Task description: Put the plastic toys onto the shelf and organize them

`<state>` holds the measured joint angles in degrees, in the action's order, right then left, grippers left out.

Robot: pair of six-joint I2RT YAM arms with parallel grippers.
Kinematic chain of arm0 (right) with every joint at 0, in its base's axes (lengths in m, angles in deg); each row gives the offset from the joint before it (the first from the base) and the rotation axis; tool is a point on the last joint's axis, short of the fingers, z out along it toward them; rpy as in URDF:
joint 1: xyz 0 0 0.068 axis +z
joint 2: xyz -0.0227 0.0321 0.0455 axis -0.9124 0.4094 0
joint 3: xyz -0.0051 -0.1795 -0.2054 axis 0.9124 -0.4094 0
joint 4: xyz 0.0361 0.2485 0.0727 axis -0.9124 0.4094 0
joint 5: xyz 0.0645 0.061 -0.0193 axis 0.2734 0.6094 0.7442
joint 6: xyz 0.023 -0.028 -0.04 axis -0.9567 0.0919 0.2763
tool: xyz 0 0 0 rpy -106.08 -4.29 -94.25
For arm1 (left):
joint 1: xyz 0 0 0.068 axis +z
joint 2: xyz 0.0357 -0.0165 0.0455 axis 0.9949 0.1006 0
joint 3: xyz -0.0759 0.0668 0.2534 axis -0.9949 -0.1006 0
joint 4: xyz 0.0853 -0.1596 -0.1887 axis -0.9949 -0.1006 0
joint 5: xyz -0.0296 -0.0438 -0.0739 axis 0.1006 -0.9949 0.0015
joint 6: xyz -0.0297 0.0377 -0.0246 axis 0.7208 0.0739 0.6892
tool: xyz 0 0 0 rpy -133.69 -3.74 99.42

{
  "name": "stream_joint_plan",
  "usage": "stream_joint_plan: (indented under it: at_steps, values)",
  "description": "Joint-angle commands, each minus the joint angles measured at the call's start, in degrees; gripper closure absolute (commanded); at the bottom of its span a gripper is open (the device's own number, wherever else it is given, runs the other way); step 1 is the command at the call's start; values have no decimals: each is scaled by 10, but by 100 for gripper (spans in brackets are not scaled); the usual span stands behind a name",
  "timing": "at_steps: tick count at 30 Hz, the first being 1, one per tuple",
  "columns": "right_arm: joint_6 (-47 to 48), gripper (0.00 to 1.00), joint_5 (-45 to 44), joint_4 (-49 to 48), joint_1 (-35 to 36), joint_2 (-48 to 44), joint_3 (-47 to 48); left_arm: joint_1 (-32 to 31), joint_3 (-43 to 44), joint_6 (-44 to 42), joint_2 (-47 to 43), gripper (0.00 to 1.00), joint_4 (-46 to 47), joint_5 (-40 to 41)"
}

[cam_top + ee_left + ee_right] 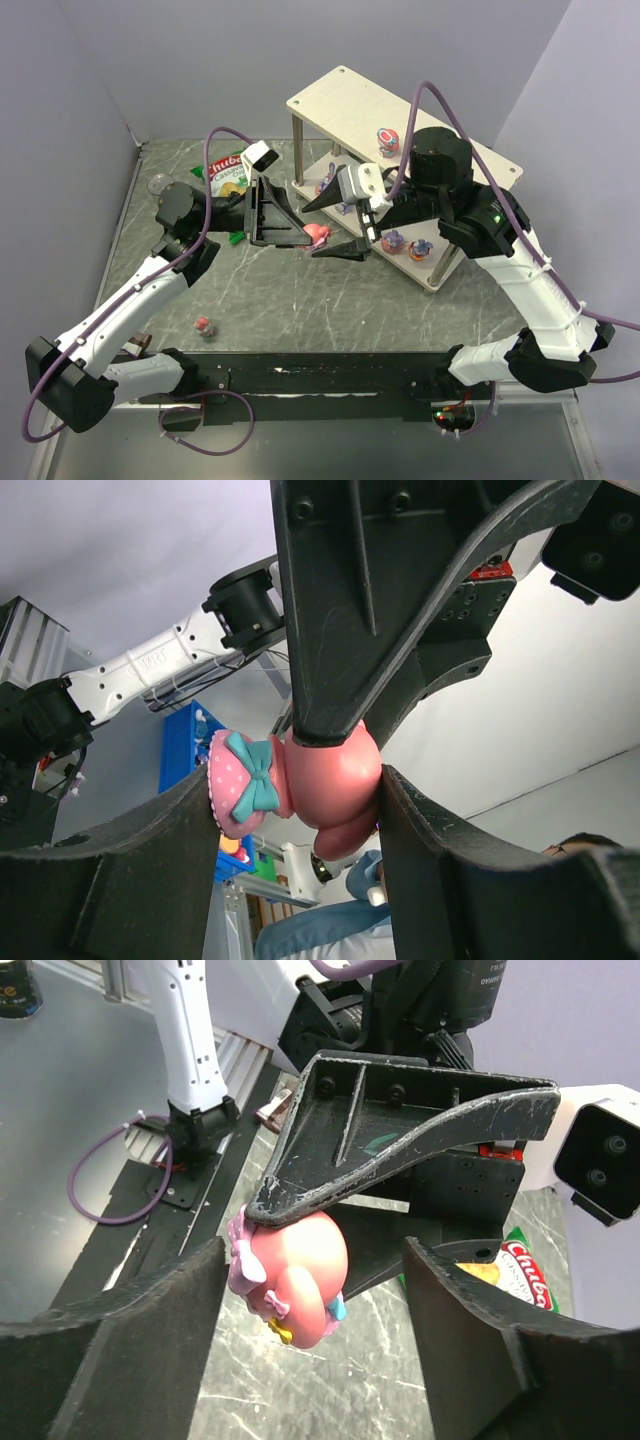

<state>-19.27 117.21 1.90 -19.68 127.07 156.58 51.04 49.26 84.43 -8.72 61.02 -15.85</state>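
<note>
Your left end effector (295,785) clamps a pink toy (318,235), face partly hidden; your right end effector (312,1248) gapes wide around it.

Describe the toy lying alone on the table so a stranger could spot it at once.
Start at the left arm, the white one on the left of the top view. Just right of its forearm, on the grey table, lies a tiny pink-red toy. Unlike the toys on the shelf or the pink toy in the fingers, it sits alone.

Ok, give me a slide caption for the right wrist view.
Left gripper holding a pink toy inside the open right gripper.
</note>
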Motion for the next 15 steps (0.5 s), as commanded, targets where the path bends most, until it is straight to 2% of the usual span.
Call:
stream_joint_plan:
  at_steps: [1, 5, 8, 14, 15]
  values:
    - [3, 27, -4, -7, 5, -4, 0, -2, 27, 4, -17, 84, 27, 1]
    - [-1, 32, -13, -15, 7, -5, -6, -2, 26, 22, -14, 83, 56, 4]
    - [-3, 40, -13, -20, 7, -7, -7, -2, 29, 9, -14, 82, 34, 5]
    - [-4, 63, -17, -27, 7, -7, -5, -2, 28, 7, -12, 78, 29, 8]
    - [-5, 69, -16, -28, 7, -7, -5, -2, 25, 7, -12, 73, 28, 8]
